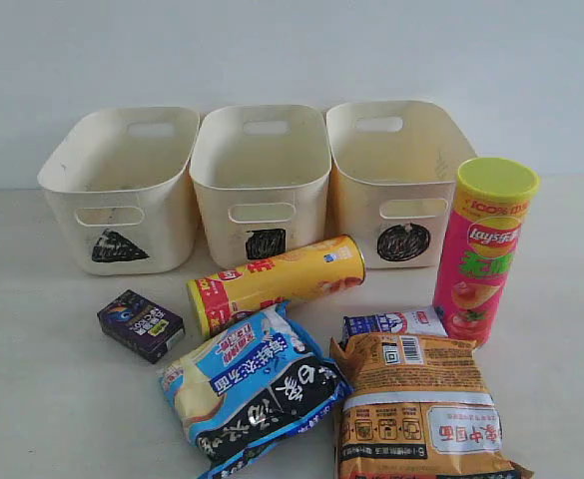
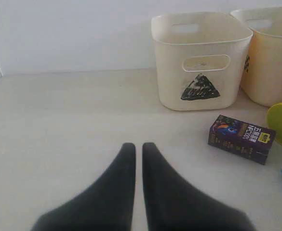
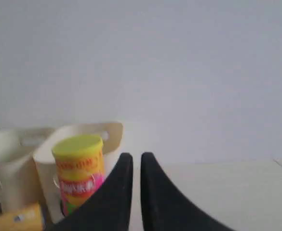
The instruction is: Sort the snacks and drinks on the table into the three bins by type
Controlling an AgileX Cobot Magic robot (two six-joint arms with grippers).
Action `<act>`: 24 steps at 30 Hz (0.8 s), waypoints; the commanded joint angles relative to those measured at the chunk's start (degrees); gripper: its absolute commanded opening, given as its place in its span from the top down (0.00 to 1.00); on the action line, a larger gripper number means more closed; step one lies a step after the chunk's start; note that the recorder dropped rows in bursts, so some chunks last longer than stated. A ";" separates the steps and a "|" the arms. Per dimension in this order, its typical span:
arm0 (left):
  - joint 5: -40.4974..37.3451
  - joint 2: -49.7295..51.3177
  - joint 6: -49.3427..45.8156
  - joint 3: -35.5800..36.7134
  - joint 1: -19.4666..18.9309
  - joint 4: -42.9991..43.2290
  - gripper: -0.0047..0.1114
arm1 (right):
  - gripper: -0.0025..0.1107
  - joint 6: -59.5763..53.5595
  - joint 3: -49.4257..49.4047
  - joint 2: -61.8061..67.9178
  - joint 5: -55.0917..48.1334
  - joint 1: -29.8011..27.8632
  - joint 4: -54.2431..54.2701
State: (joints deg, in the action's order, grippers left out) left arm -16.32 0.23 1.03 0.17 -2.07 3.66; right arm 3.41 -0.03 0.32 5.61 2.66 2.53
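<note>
**Sorting scene before the first pick: bins empty, all six items on the table**

On the table [image 1: 32,399], three cream bins are set in a far row: the triangle bin [image 1: 172,200] at left, the square bin [image 1: 212,215] in the middle and the circle bin [image 1: 356,215] at right. All three are seen empty.

At the near edge, the orange-brown bag [image 1: 421,409] lies right of the blue-black-white bag [image 1: 252,384], the two touching. Both are judged light, soft and crinkly, and are best pinched at a sealed edge.

The pink tube [image 1: 486,254] stands upright just right of the circle bin. The yellow-orange tube [image 1: 277,282] lies on its side near the square bin. Both are judged stiff, smooth and prone to rolling, so a grasp across the body is advised.

The dark purple carton [image 1: 140,324] lies near the triangle bin. The blue and white carton [image 1: 393,323] is half hidden behind the orange-brown bag. Both are judged rigid and are best taken across their flat faces.

The left gripper [image 2: 138,149] and the right gripper [image 3: 136,159] are each closed to a thin slit, and nothing is held.

The tabletop is pale, flat and matt. A plain light wall [image 1: 292,50] closes the far side.
</note>
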 commanded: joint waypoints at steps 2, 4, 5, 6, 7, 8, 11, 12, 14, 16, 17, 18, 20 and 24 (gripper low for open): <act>0.18 -0.23 0.54 -0.17 -0.06 -0.04 0.92 | 0.94 7.71 0.03 -0.32 7.56 -0.29 1.67; 0.18 -0.23 0.54 -0.17 -0.06 -0.04 0.92 | 0.94 7.79 0.03 -0.32 6.99 -0.29 1.67; 0.18 -0.23 0.54 -0.17 -0.06 -0.04 0.92 | 0.94 7.79 0.67 -0.32 5.96 -0.29 1.67; 0.18 -0.23 0.54 -0.17 -0.06 -0.04 0.92 | 0.94 7.83 1.64 0.03 5.12 -0.29 1.67; 0.18 -0.23 0.54 -0.17 -0.06 -0.04 0.92 | 0.94 8.08 2.65 1.10 4.45 -0.29 1.67; 0.18 -0.23 0.54 -0.17 -0.06 -0.04 0.92 | 0.94 8.08 3.73 2.40 4.17 -0.29 1.67; 0.18 -0.23 0.54 -0.17 -0.06 -0.04 0.92 | 0.95 8.08 7.40 7.28 3.08 -0.29 1.67; 0.18 -0.23 0.54 -0.17 -0.06 -0.04 0.92 | 0.95 8.08 8.48 8.69 2.42 -0.29 1.56; 0.18 -0.23 0.54 -0.17 -0.06 -0.04 0.92 | 0.95 8.08 10.96 12.37 1.41 -0.29 1.02; 0.18 -0.23 0.54 -0.17 -0.06 -0.04 0.92 | 0.95 8.08 13.21 15.74 0.70 -0.29 0.23; 0.18 -0.23 0.54 -0.17 -0.06 -0.04 0.92 | 0.95 8.08 14.29 17.57 -0.18 -0.29 -0.32; 0.18 -0.23 0.54 -0.17 -0.06 -0.04 0.92 | 0.95 8.08 15.23 18.99 -1.00 -0.29 -0.32; 0.18 -0.23 0.54 -0.17 -0.06 -0.04 0.92 | 0.95 8.08 17.34 22.32 -3.15 -0.29 -0.32; 0.18 -0.23 0.54 -0.17 -0.06 -0.04 0.92 | 0.95 5.76 21.60 27.49 -7.28 -0.29 -0.32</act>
State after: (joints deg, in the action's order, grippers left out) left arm -16.32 0.23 1.03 0.17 -2.07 3.66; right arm 10.65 19.01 25.04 0.80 2.66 2.78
